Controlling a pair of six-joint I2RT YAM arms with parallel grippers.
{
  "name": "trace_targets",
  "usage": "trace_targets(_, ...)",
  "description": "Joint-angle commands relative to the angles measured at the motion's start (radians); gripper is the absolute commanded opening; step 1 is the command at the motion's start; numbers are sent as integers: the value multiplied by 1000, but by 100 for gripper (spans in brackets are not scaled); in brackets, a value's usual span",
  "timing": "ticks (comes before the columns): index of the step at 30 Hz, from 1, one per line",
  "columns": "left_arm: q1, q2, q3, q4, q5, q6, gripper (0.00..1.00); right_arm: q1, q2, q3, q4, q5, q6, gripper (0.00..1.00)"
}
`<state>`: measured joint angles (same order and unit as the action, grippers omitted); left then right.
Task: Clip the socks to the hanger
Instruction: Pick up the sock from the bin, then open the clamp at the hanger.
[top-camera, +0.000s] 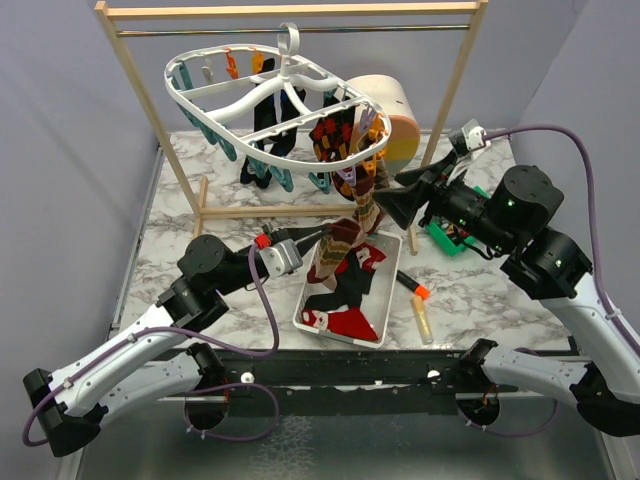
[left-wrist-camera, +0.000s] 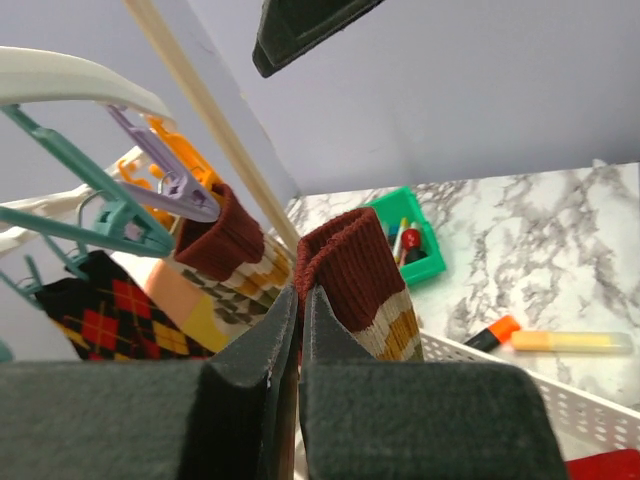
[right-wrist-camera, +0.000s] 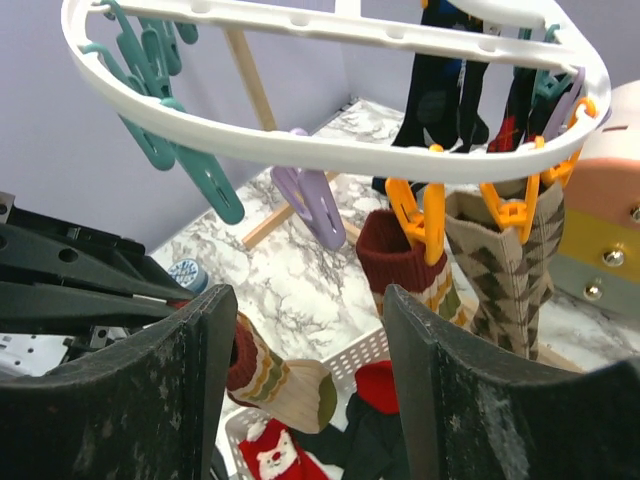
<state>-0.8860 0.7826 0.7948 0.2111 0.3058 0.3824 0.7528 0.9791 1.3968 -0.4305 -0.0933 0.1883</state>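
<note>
The white oval hanger hangs from the rack rod, with several socks clipped along its right side. My left gripper is shut on the maroon cuff of a striped sock, held up over the basket just under the hanger's rim. A matching striped sock hangs from an orange clip, beside a tan argyle sock. My right gripper stands open to the right of these socks, nothing between its fingers. Red and black socks lie in the white basket.
A wooden frame rack carries the hanger. A round cream and peach box stands behind it. A green tray of pens lies under the right arm. An orange marker and a yellow marker lie right of the basket.
</note>
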Motion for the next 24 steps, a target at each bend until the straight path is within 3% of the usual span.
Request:
trace_targets(1, -5, -16, 18, -36, -86, 75, 0, 5, 35, 39, 31, 12, -27, 66)
trace_targets(10, -5, -27, -31, -36, -122, 82, 0, 16, 122, 117, -58, 87, -16, 70)
trace_targets(20, -5, -18, -69, -15, -131, 61, 0, 258, 178, 145, -110, 472, -52, 71)
trace_targets(24, -4, -18, -81, -4, -131, 49, 0, 284, 195, 148, -93, 549, -54, 72)
